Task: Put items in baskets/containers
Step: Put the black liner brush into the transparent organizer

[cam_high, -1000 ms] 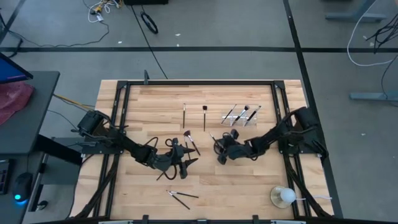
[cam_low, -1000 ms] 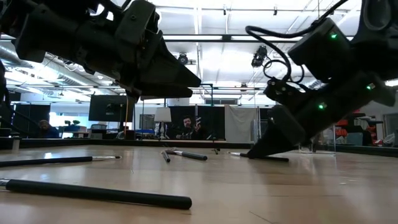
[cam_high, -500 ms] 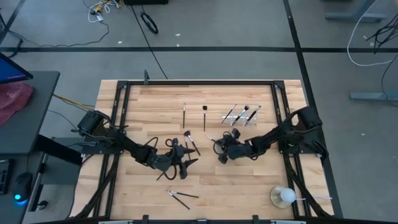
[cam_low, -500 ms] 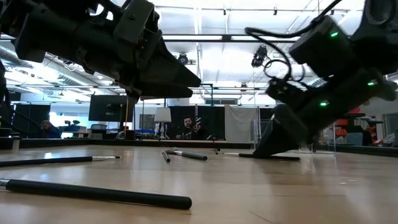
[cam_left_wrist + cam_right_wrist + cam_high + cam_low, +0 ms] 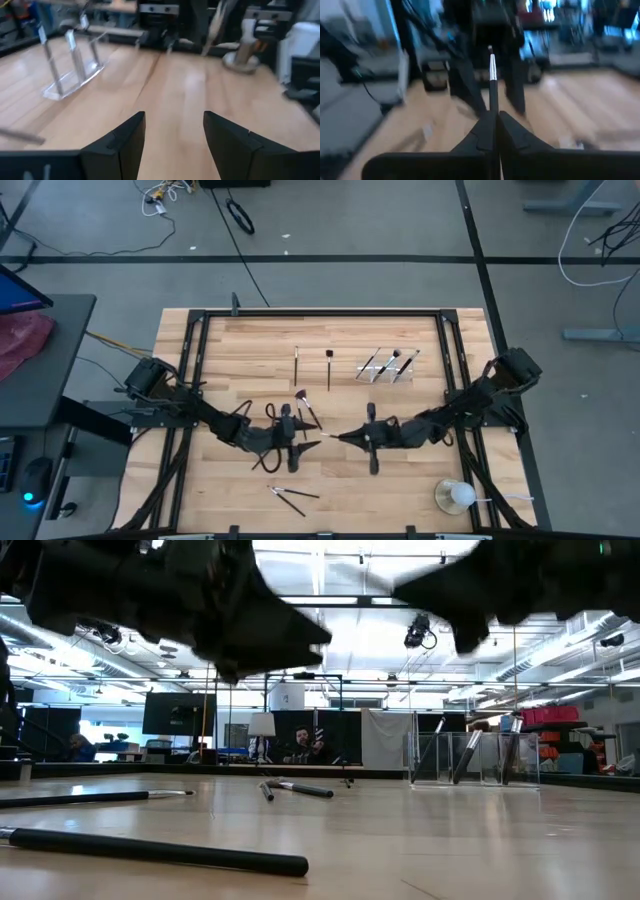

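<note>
My right gripper (image 5: 352, 437) hovers over the table's middle, shut on a thin dark makeup brush (image 5: 335, 436) whose silver ferrule (image 5: 492, 70) points toward my left gripper (image 5: 295, 448). That gripper stands open just left of it (image 5: 175, 135), with nothing between its fingers. The clear tray (image 5: 386, 365) at the far right of the table holds three brushes, which lean on its wall (image 5: 470, 755). More brushes lie flat on the wood (image 5: 297, 363), (image 5: 328, 367), (image 5: 303, 405), (image 5: 290, 498). My right gripper pinches the brush's dark handle (image 5: 493, 117) between its two fingers. The fingers lie level and point toward the table's left, along the brush. The ferrule end sticks out ahead of the fingertips. The brush is lifted clear of the table.
A small lamp with a white bulb (image 5: 455, 495) stands at the near right corner. A black frame (image 5: 320, 315) runs round the wooden top. Loose brushes (image 5: 150, 848), (image 5: 90, 798) lie near the front edge in the low view.
My right gripper has shut on a brush lying at mid-table and lifted it clear. It has moved toward the table's near edge and turned level, pointing left toward my left gripper.
</note>
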### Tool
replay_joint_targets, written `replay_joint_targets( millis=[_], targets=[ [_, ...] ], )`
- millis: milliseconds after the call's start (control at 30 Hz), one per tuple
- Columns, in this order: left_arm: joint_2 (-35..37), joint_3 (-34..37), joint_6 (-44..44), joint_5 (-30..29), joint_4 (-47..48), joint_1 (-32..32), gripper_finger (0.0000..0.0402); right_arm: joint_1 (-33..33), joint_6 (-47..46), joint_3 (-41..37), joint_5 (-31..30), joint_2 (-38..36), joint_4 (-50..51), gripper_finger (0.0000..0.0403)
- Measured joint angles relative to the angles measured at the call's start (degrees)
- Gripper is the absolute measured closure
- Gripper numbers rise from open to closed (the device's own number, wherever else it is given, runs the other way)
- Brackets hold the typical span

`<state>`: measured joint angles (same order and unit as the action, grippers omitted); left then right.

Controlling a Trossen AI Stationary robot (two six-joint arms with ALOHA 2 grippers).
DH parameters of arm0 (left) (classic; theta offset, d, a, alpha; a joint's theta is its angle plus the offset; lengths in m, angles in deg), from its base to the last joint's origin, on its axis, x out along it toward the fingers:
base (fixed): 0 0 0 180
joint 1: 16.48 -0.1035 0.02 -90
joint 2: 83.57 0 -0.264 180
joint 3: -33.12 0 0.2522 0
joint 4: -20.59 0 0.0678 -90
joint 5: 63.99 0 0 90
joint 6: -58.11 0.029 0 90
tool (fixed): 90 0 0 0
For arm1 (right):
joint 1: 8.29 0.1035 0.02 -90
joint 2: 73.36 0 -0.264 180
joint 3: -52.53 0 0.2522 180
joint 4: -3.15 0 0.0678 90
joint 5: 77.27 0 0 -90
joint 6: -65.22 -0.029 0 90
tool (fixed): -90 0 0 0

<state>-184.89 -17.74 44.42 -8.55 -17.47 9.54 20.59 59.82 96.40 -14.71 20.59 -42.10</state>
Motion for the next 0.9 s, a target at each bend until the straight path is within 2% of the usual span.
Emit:
replay_joint_targets(
  millis=[100, 233, 400, 567, 700, 900],
  targets=[
    [0.0, 0.0, 5.09, 2.28, -5.89, 0.0, 0.0193, 0.05, 3.27, 0.0, 3.82, 0.0, -7.02, 0.0396],
    [-0.02, -1.61, 12.32, 6.75, -11.74, 0.0, 0.0193, 0.04, 5.29, 0.02, 4.98, 0.0, -9.21, 0.0396],
    [-0.02, -5.88, 15.74, 5.98, -11.93, -0.3, 0.0193, -0.02, 5.88, 0.03, 4.57, 0.0, -9.22, 0.0396],
    [-0.02, -7.13, 18.54, 5.9, -11.75, -0.35, 0.0197, -0.02, 6.28, 0.04, 4.54, -0.05, -9.13, 0.0396],
    [-0.02, -7.66, 18.0, 7.28, -11.77, -0.35, 0.0222, -0.02, 6.31, 0.09, 4.54, -0.09, -9.11, 0.0396],
    [-0.02, -8.76, 17.97, 8.98, -11.76, -0.56, 0.0285, -0.02, 6.31, 0.13, 4.52, -0.11, -9.06, 0.0396]
  ],
)
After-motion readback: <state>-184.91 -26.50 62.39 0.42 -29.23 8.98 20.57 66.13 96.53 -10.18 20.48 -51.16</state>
